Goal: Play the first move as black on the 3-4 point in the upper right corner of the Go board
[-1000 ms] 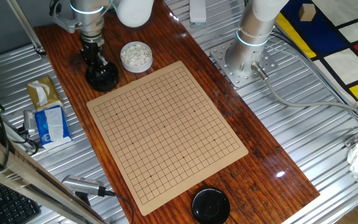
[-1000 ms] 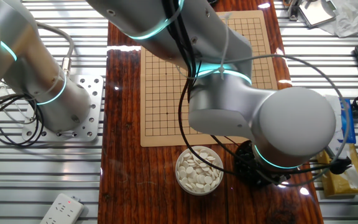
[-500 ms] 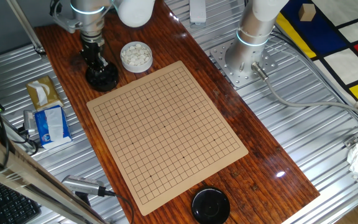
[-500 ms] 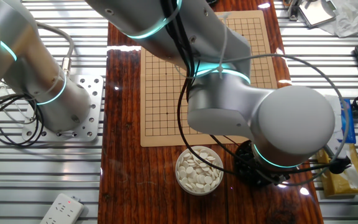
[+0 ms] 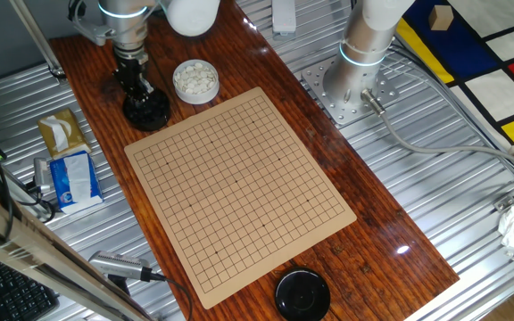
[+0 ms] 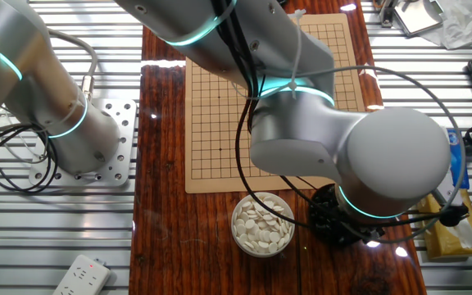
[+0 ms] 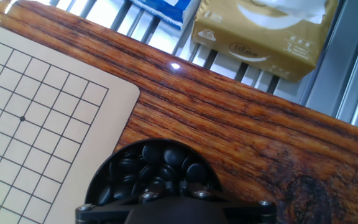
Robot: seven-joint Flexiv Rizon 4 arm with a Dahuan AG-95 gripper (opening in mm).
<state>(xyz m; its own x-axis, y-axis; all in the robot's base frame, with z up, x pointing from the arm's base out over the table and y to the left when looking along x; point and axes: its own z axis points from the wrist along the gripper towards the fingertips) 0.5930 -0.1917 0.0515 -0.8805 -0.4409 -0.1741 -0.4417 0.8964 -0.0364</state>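
A round black bowl (image 5: 147,111) holds several glossy black stones (image 7: 156,167) beside the far left corner of the tan Go board (image 5: 239,187). My gripper (image 5: 137,87) hangs straight down over this bowl, its dark fingers just above or among the stones. In the hand view the bowl (image 7: 107,177) fills the bottom centre and the gripper's dark body covers its near part, so the fingertips and any held stone are hidden. The board (image 7: 30,118) carries no stones. In the other fixed view the arm's big wrist hides the gripper; only the bowl's edge (image 6: 328,221) shows.
A bowl of white stones (image 5: 194,80) stands next to the black bowl, also in the other fixed view (image 6: 262,224). A black lid (image 5: 302,294) lies by the board's near corner. A tissue box (image 5: 61,132) and a blue pack (image 5: 71,178) sit left of the board. The arm's base (image 5: 351,85) stands at the right.
The arm's wrist has risen slightly over the black bowl. Nothing else has moved.
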